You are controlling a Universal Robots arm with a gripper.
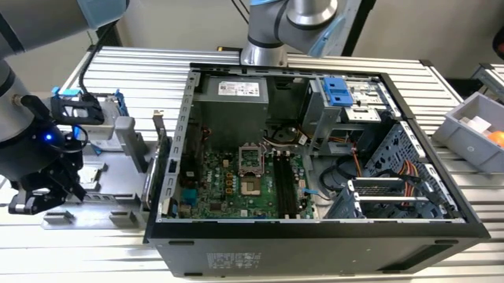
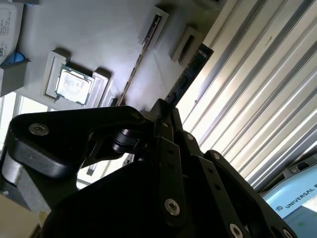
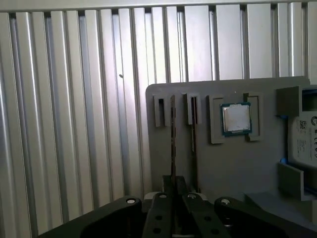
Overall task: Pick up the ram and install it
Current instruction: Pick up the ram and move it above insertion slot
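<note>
While bent low at the exterior view's left, hangs over a grey holder plate (image 1: 118, 199) on the ribbed metal worktop (image 1: 315, 56), with the end effector (image 1: 32, 200) pointed down at it. Clenched, by the look of the first wrist view: fingers (image 3: 167, 188) drawn close together on either side of the ram (image 3: 173, 139), gripping its near end. Held on edge above the plate, out of the row farthest from the square processor chip (image 3: 236, 119). Just beside it, between it and the chip, a second thin stick (image 3: 193, 144), also on edge, apart from the fingers. Same order in the second wrist view: dark bluish ram (image 2: 190, 74) running up to the closed fingertips, with its far end near the plate's edge. To the exterior view's right of the plate, an open computer case (image 1: 315, 242) lying on its side, green motherboard (image 1: 228, 188) face up, long black slots (image 1: 285, 183) beside the processor socket (image 1: 250, 162). Beyond the case, at the far right, a grey bin (image 1: 464, 132).
</note>
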